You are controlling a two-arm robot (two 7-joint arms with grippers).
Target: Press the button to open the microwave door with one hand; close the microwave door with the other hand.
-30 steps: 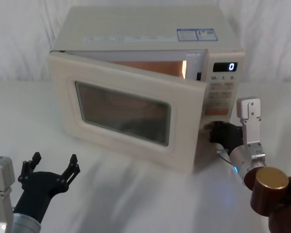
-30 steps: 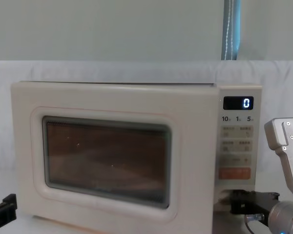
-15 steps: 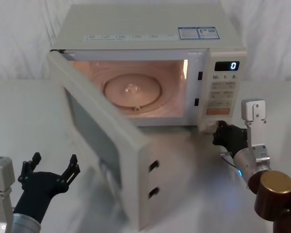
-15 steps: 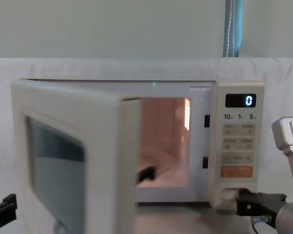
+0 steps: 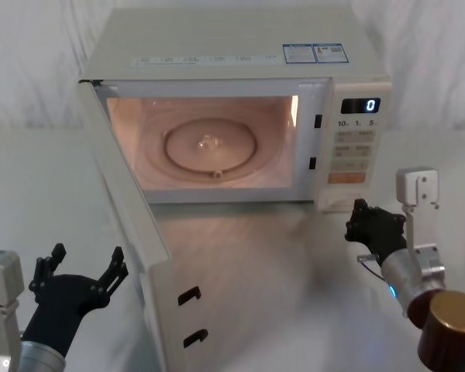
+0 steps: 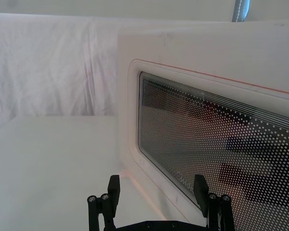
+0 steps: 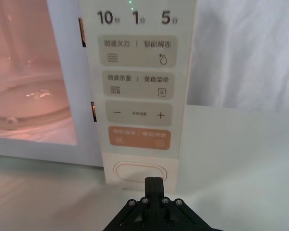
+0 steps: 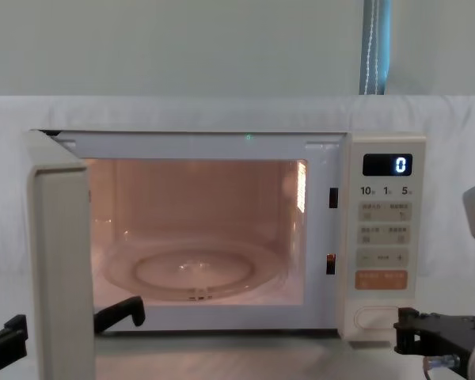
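Right gripper (image 5: 359, 223) sits just in front of the control panel's (image 5: 356, 147) lower end, fingers pressed together into one black tip; in the right wrist view that tip (image 7: 153, 185) lies just short of the button (image 7: 139, 172), seemingly not touching, though the gap is hard to judge. Largest thing is the microwave (image 5: 232, 54) on the white table (image 5: 31, 186), its cavity lit orange with a glass turntable (image 5: 213, 147) inside. Its door (image 5: 132, 232) stands swung wide open on the left hinge, edge-on toward the robot, two latch hooks (image 5: 190, 294) on its free edge. Left gripper (image 5: 79, 271) hovers low beside the door's outer face, fingers spread apart, window (image 6: 216, 159) just ahead of it
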